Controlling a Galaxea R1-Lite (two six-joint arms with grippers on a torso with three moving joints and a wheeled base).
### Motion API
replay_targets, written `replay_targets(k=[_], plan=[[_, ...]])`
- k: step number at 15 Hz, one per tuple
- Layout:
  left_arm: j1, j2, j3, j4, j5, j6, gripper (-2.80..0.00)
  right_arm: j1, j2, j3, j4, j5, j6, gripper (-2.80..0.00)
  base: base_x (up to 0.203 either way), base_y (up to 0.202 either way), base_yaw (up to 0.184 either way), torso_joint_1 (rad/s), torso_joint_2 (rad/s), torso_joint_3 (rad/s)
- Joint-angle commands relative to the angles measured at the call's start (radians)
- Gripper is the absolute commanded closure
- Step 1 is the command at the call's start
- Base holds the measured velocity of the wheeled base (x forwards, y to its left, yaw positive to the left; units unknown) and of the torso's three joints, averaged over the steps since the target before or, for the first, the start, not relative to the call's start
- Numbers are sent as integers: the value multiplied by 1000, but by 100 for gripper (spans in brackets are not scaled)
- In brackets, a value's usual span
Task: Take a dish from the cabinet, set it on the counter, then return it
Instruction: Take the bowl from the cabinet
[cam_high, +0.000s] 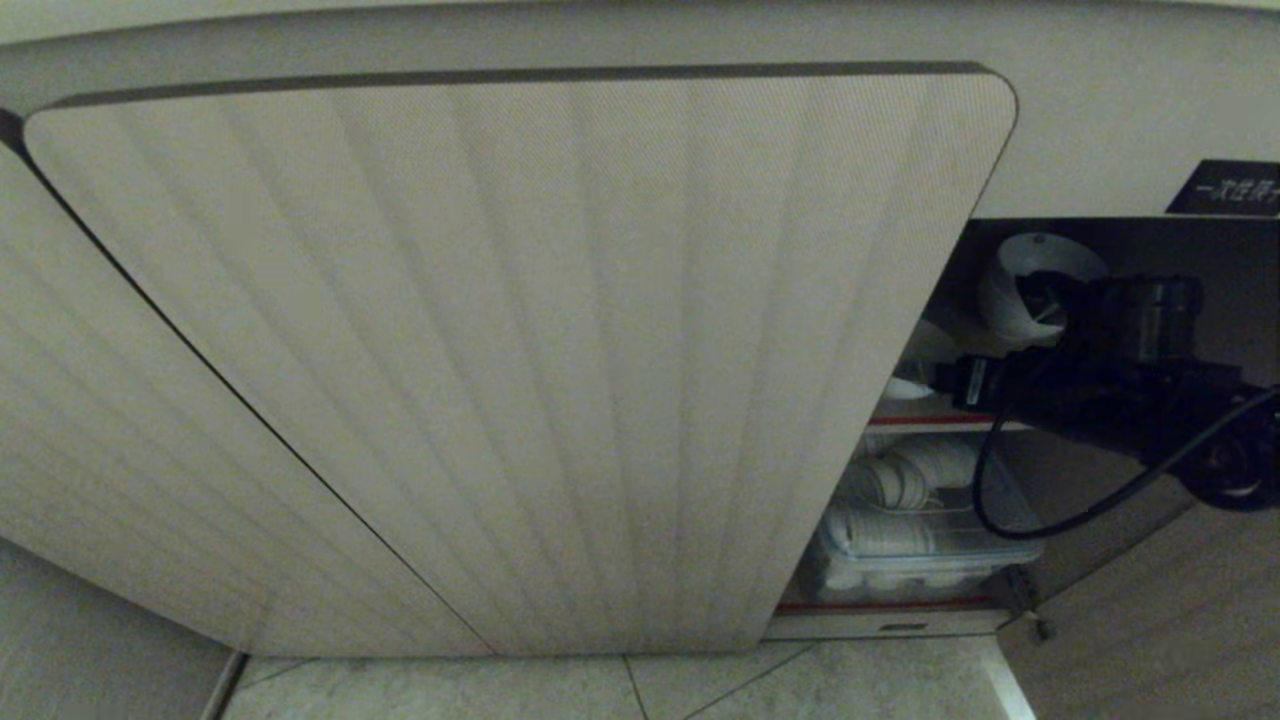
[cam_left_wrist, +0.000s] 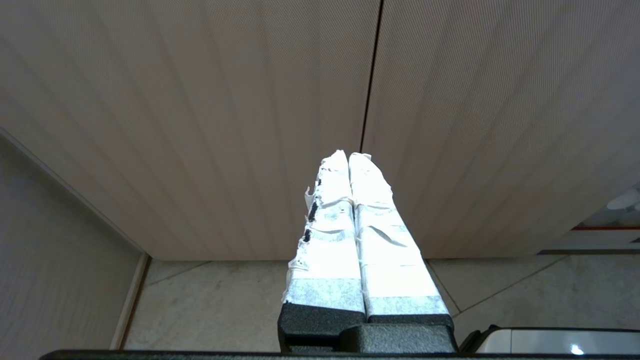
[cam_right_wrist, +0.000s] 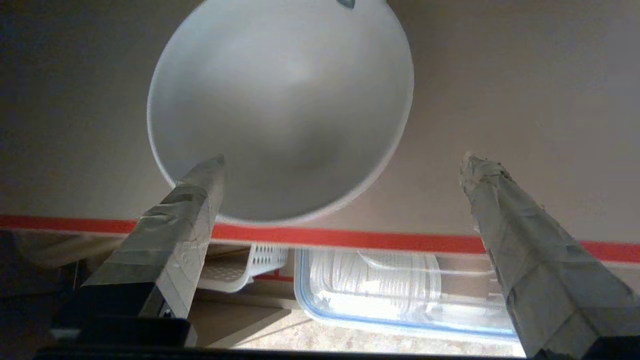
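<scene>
Dish: white bowl (cam_right_wrist: 280, 110) on the cabinet's (cam_high: 520, 350) upper shelf (cam_right_wrist: 500, 170), near the red-striped edge, mouth facing the right wrist camera; round, no long axis.
Right gripper (cam_right_wrist: 340, 165): fingers wide apart, empty, just before the bowl.
Left gripper (cam_left_wrist: 349, 159): fingers pressed together, facing closed ribbed doors.
Room: pale tiled floor (cam_high: 700, 690).
Head and right wrist: clear blue-rimmed container (cam_right_wrist: 400, 295) on the lower shelf.

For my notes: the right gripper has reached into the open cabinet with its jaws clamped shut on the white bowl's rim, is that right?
Not quite. The right gripper is inside the cabinet at the white bowl, but the right wrist view shows its jaws spread wide apart, one finger in front of the bowl's rim and the other well clear, so nothing is gripped.
</scene>
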Motion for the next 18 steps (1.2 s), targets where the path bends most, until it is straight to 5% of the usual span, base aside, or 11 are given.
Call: replay_targets(k=[1, 18], plan=[[0, 0, 0, 0, 0, -2, 0, 0, 13, -11, 0, 1, 2, -280, 0, 0, 0, 0, 0, 0], [0, 0, 0, 0, 0, 0, 0, 0, 64, -112, 102, 1, 4, -280, 0, 0, 0, 0, 0, 0]])
